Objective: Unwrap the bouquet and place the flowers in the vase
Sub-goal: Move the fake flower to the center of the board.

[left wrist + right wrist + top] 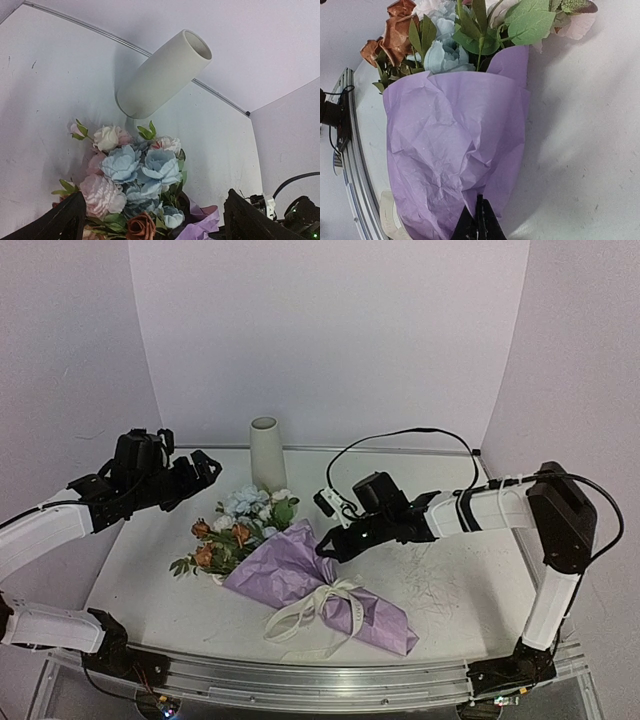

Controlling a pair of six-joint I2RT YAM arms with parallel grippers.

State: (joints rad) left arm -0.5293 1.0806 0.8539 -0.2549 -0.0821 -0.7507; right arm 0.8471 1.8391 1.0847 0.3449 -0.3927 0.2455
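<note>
Right wrist view: right end effector [479, 206] pinches paper edge of bouquet [445, 145].

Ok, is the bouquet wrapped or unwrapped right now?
Wrapped: the lilac paper holds the flowers, and the cream ribbon bow is tied around it.

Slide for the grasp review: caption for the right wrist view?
Right hand shut at the edge of the lilac crinkled paper cone, rust-orange and pale blue artificial flowers at its mouth.

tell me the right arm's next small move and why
Probably peel back gently: the right gripper is shut on the lilac paper edge, the cream ribbon bow is tied, and the flowers lie wrapped.
</note>
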